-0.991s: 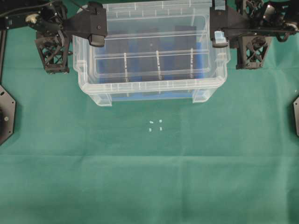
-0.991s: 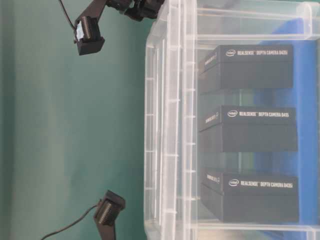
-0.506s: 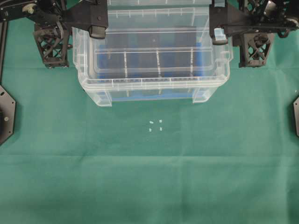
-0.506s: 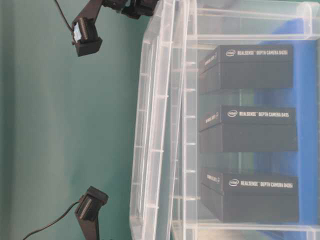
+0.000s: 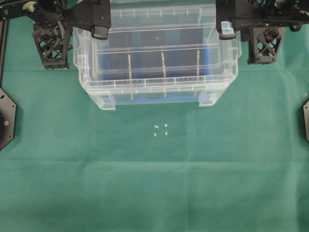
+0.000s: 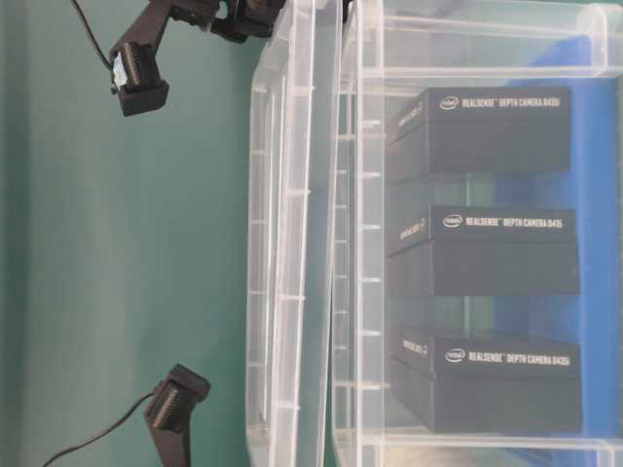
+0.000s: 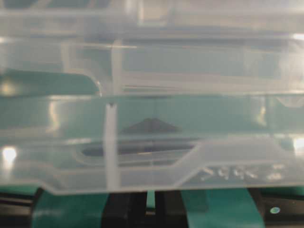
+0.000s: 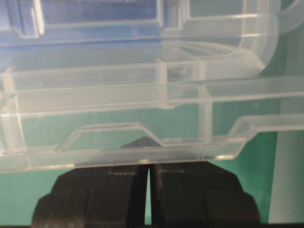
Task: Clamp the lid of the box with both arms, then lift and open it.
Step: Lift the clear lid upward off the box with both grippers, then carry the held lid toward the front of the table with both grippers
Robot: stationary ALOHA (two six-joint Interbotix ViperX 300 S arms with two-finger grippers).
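Currently logged, item by item, as I read the feeds.

Lid (image 6: 287, 243): clear panel, held off the box (image 5: 212, 94). From table level a gap shows along the whole seam between lid rim and tub rim. I judge clamping done and the lift under way; carrying the lid clear is what is left.

Left gripper (image 5: 99, 33): at the lid's left short edge. In its wrist view the fingers (image 7: 128, 209) sit nearly together directly under the lid's tab edge, so I read it as shut and pressed against the lid.

Right gripper (image 5: 226, 33): teal-taped tip at the lid's right short edge. Its wrist view shows the fingers (image 8: 190, 190) with only a hairline slit between them, the lid rim directly above; shut and pressed against the lid likewise.

Box contents: three black RealSense camera cartons (image 6: 487, 248) on a blue base, beyond the lid on the side away from both claws' wrists; untouched.

Edges: between the two claws the lid spans the tub's full width, and its near long rim hangs just over the tub's front wall in the overhead view. I judge a snag on the tub rim or handle lugs possible if one claw leads the other.

Open room: green cloth (image 5: 154, 183) stretches in front of both claws, bearing only small white markers (image 5: 160, 129). Lattice wrists stand just outboard of each claw.
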